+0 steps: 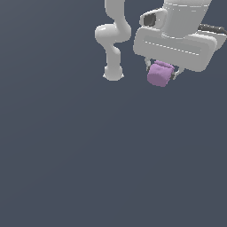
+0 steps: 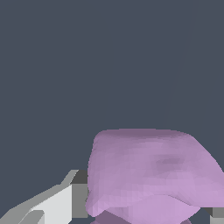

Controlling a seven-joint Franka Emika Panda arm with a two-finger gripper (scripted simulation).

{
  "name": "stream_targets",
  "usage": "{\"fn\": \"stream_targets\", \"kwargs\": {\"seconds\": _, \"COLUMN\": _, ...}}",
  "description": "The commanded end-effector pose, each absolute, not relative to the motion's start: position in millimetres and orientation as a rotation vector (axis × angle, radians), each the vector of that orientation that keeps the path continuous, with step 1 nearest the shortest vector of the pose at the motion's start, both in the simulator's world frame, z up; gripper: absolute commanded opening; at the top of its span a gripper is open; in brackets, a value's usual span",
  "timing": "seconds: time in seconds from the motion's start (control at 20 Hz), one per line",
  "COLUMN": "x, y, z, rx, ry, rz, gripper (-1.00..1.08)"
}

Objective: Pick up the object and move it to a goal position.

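Lilac-purple and matte, the object (image 2: 151,175) fills the lower part of the wrist view, its blocky shape softened by rounded, bumpy edges. A pale grey finger (image 2: 52,203) with a darker pad is seen pressed against one flank of it, and a small piece of a second finger shows at the opposite flank, at the frame's edge. Behind the lump only a flat slate-blue surface is seen.

In the exterior view the end effector (image 1: 162,71) is found in the upper part of the picture, toward the exterior view's right, its broad white body angled slightly. The object (image 1: 160,74) is pinched between the two short fingers beneath that body, so the end effector is closed on it, with the lump narrower than the white housing above. Whether the lump is lifted clear of the surface or resting on it cannot be told, since no shadow or contact line is shown.

Farther back, toward the exterior view's left of the end effector, the white arm (image 1: 113,33) is seen curving down to its round base (image 1: 113,73), which is set on the plain slate-blue worktop (image 1: 88,155).
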State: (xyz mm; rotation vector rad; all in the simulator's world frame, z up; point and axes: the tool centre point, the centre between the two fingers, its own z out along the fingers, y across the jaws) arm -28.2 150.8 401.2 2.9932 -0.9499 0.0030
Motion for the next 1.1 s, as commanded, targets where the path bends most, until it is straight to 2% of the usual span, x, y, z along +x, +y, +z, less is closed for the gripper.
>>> {"fn": "stream_targets", "kwargs": {"seconds": 0.0, "x": -32.8, "y": 163.8, "z": 426.3, "rx": 2.993, "ry": -0.95, "rz": 0.002, "gripper": -1.0}}
{"fn": "stream_targets", "kwargs": {"seconds": 0.5, "x": -40.5, "y": 197.3, "z": 488.6, "rx": 2.994, "ry": -0.949, "rz": 0.0, "gripper": -1.0}}
{"fn": "stream_targets", "kwargs": {"seconds": 1.05, "x": -41.7, "y": 207.5, "z": 507.0, "rx": 2.994, "ry": -0.949, "rz": 0.0, "gripper": -1.0}}
